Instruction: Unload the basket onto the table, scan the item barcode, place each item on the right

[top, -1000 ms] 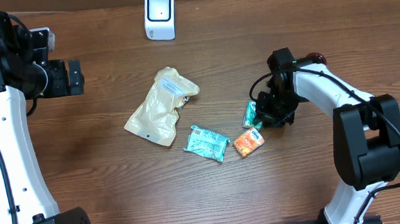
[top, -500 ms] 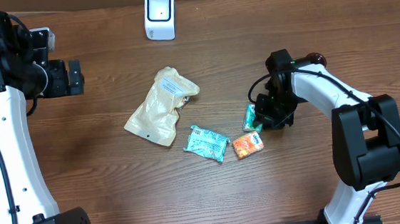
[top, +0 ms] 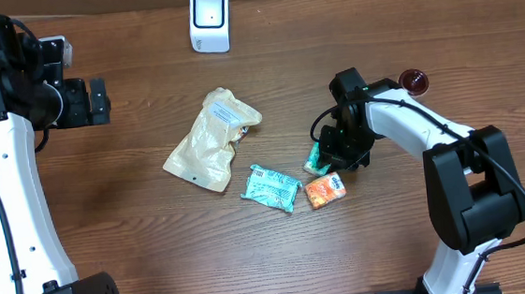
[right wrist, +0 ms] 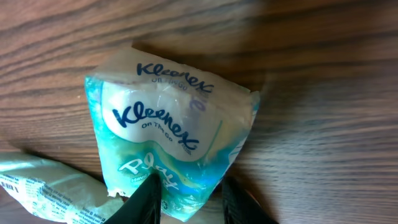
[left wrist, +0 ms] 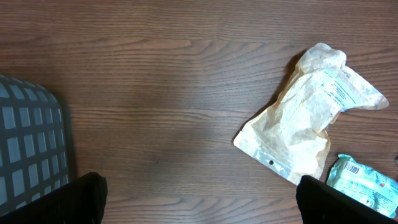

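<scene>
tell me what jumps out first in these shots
The teal Kleenex pack fills the right wrist view, pinched at its lower end by the right fingers. From overhead, a crumpled tan pouch sprawls mid-table, and a white scanner stands at the far edge.

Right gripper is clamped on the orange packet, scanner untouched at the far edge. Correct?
Not quite. The right gripper is clamped on the green Kleenex pack, as the right wrist view shows; the orange packet lies on the table beside it. The scanner does stand untouched at the far edge.
</scene>
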